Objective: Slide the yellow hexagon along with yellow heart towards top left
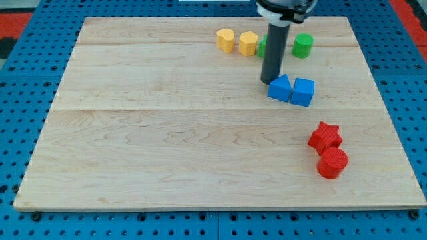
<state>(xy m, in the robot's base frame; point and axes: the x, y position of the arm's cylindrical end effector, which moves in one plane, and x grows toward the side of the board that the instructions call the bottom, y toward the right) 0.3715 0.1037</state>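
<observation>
Red blocks, a cylinder (332, 163) and a star (325, 136), sit nearest us on the pale wooden counter (167, 147), well clear of the work. Our tool, a bare rod that grips nothing, rests its tip (269, 81) just beside the blue triangular block (280, 88) and blue cube (303, 91), right of and below the yellow hexagon (248, 43) and yellow heart (225, 40), which sit side by side near the top edge. We judge it placed to push leftward; two green blocks, one half-hidden (262, 45) and a cylinder (303, 45), crowd the approach.
</observation>
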